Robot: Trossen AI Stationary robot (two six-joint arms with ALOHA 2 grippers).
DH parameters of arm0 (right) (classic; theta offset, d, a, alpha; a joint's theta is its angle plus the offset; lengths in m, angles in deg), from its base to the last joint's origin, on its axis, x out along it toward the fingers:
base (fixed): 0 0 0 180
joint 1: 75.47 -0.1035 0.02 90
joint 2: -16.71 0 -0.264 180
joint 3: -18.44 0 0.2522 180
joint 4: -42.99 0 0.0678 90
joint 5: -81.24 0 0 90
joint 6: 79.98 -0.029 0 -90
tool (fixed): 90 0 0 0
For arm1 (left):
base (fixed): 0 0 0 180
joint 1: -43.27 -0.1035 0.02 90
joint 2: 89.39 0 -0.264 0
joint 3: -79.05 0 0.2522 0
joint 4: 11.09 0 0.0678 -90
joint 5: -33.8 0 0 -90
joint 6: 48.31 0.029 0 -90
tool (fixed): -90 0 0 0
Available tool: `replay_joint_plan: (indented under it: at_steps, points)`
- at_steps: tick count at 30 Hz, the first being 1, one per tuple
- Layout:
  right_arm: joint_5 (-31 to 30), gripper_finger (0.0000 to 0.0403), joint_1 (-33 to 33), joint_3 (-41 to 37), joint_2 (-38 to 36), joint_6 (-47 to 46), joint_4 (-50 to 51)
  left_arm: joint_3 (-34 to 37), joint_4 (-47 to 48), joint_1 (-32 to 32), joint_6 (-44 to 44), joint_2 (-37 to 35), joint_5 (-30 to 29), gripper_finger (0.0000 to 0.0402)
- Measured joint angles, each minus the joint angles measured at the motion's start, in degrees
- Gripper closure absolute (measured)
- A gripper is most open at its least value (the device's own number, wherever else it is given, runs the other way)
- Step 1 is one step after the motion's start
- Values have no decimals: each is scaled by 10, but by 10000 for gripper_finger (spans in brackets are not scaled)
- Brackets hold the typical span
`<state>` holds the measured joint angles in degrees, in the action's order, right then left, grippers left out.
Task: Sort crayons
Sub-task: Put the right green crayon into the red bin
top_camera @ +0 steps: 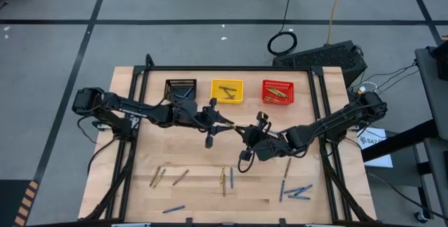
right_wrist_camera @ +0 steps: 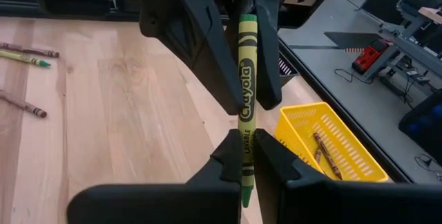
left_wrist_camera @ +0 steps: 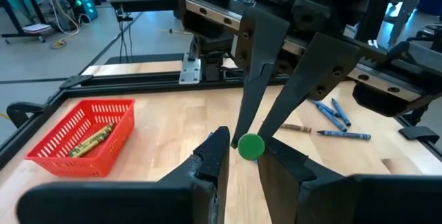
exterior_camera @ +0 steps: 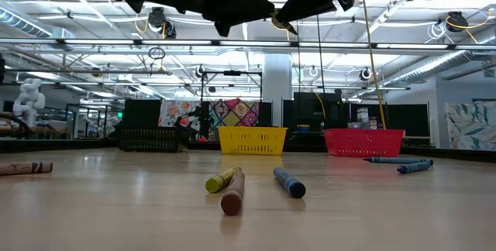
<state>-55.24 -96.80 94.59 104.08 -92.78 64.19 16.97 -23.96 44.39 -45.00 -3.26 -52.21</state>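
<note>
Left gripper [left_wrist_camera: 242, 158] closing around and right gripper [right_wrist_camera: 243, 156] clamping 1 green crayon [right_wrist_camera: 246, 92], mid-air

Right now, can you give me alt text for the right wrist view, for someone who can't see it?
A green crayon is held by the right gripper near its tip, with the left gripper closing around it higher up, above the wooden table. A yellow basket holding brown crayons sits nearby, with loose crayons farther off.
</note>
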Motion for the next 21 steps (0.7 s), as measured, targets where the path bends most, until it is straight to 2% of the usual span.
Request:
replay_joint_plan:
  at_steps: [7,21]
  points:
    - [-2,403,1,0,0,0,-6,0,1,-11,2,0,10,390]
    - [1,394,0,0,0,0,-8,0,1,-15,3,0,27,396]
